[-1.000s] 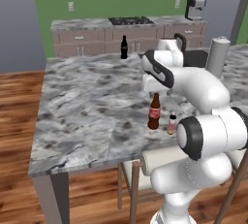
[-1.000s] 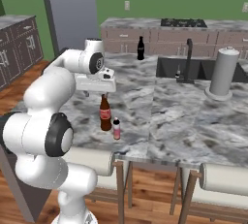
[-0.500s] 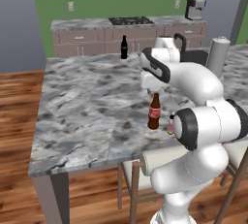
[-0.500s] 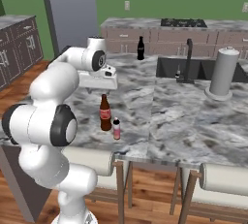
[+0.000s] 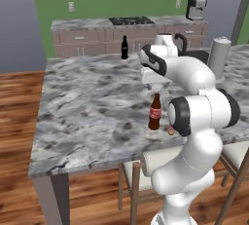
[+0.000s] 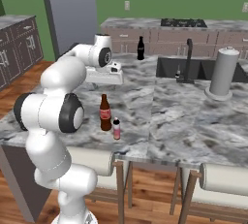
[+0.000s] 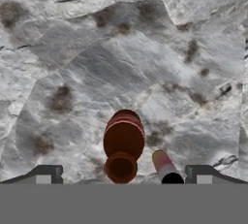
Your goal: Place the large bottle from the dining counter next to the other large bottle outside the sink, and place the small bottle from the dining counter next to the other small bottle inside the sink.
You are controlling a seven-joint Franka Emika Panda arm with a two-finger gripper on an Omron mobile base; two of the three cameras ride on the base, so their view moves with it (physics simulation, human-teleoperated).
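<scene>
Left base view shows us the marbled grey-and-white surface [image 5: 92,107], a long slab whose near edge overhangs cushioned stools [image 6: 227,179]; a wide stretch of bare stone lies to the left of the bottles. In the right base view the dark sink [image 6: 193,68] is cut into the far part of the surface, with a black curved faucet [image 6: 189,56] at its rim and a grey cylinder [image 6: 224,72] standing to its right. The black bottle [image 6: 141,48] stands upright by the sink's far left corner, outside the basin.

Our arm folds up from below the near edge and reaches out over the stone, the pincer [image 6: 114,75] hanging above the surface with jaws spread wide, holding nothing.

The brown bottle [image 6: 105,113], glassy with a red label, stands upright close to the near edge. Just beside it to the right stands the small bottle [image 6: 116,129], pinkish with a dark cap. In the hand view both sit between the finger tips [image 7: 46,175], seen from above.
</scene>
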